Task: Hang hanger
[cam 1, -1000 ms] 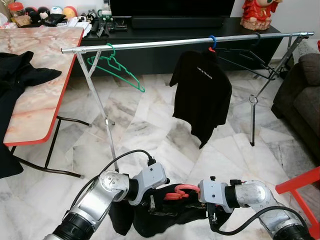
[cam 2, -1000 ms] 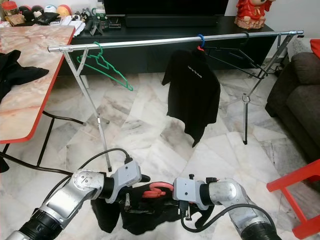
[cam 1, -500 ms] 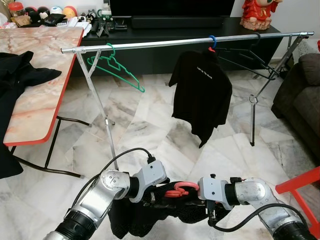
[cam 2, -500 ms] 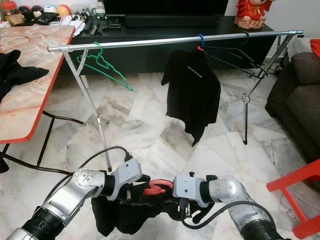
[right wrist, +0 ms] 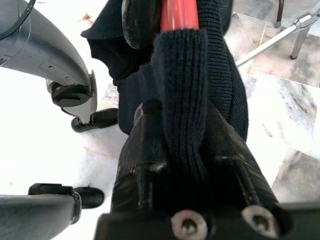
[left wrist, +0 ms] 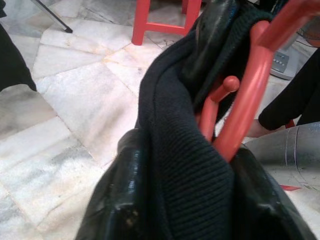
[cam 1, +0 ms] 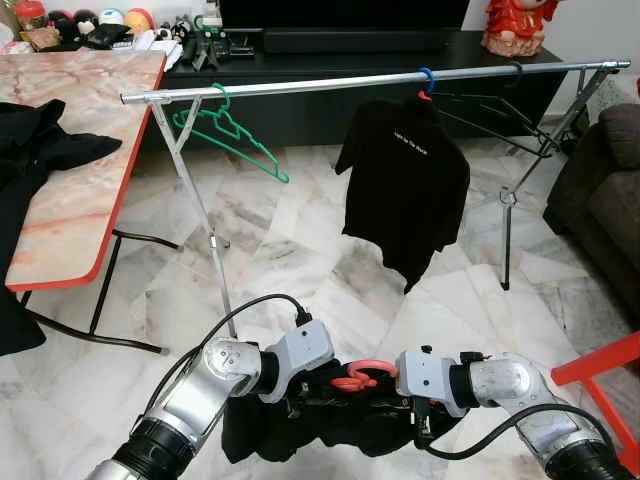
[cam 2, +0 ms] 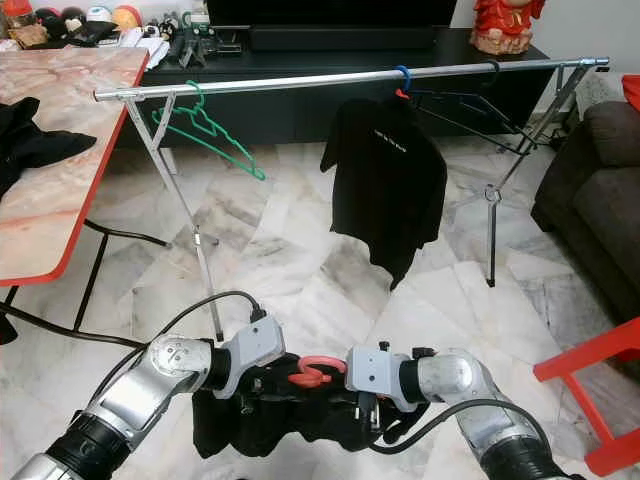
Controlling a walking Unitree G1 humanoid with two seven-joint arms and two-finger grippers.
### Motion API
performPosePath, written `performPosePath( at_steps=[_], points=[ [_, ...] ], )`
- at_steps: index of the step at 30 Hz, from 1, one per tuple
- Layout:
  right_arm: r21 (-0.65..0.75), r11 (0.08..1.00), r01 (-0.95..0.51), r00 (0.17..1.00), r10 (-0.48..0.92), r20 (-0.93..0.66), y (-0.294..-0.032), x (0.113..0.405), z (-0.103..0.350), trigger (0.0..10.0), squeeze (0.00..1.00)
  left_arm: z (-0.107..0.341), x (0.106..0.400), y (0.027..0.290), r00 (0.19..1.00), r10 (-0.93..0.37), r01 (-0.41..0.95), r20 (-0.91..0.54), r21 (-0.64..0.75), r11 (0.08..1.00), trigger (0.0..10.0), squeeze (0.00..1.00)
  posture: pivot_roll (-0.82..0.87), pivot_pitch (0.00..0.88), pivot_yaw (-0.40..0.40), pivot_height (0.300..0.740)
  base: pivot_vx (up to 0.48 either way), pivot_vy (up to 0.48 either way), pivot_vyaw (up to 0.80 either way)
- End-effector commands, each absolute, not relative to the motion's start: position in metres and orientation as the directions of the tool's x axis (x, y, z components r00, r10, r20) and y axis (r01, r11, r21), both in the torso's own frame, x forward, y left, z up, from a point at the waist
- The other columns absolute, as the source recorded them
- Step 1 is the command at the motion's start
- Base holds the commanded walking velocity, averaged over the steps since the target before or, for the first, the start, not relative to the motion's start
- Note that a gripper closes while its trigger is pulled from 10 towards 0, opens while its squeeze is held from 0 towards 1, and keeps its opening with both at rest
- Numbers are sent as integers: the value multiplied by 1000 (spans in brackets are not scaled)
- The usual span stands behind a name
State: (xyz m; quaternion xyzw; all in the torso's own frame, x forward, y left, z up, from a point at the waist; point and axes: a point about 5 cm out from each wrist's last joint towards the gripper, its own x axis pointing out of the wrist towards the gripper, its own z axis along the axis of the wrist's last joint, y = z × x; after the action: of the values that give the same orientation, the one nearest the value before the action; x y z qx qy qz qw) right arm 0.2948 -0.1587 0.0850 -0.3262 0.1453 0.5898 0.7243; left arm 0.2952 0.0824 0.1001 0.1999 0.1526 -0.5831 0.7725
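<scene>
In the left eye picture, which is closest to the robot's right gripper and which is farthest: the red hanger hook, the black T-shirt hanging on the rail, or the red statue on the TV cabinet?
1. Red hanger hook: right beside the right gripper, between the two arms.
2. Black T-shirt: hanging from the rail, farther ahead over the floor.
3. Red statue: farthest, on the TV cabinet behind the rail, toward the robot's right.

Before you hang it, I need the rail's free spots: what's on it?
On the rail: green hanger, black shirt on a blue hook, and black hangers. The shirt covers its own hanger.
</scene>
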Motion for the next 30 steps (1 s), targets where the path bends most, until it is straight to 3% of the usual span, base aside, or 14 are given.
performPosePath(
  at_steps=[1, 30],
  points=[
    [-364, 128, -923, 315, 794, -520, -155, 305, 104, 0, 0, 90, 293, 84, 261, -817, 965, -514, 121, 233, 0, 0, -34, 146, -43, 740, 0, 0, 0],
    [-366, 159, -917, 343, 780, -522, -154, 313, 106, 0, 0, 98, 295, 81, 275, -850, 961, -450, 116, 249, 0, 0, -33, 138, -39, 740, 0, 0, 0]
  ],
)
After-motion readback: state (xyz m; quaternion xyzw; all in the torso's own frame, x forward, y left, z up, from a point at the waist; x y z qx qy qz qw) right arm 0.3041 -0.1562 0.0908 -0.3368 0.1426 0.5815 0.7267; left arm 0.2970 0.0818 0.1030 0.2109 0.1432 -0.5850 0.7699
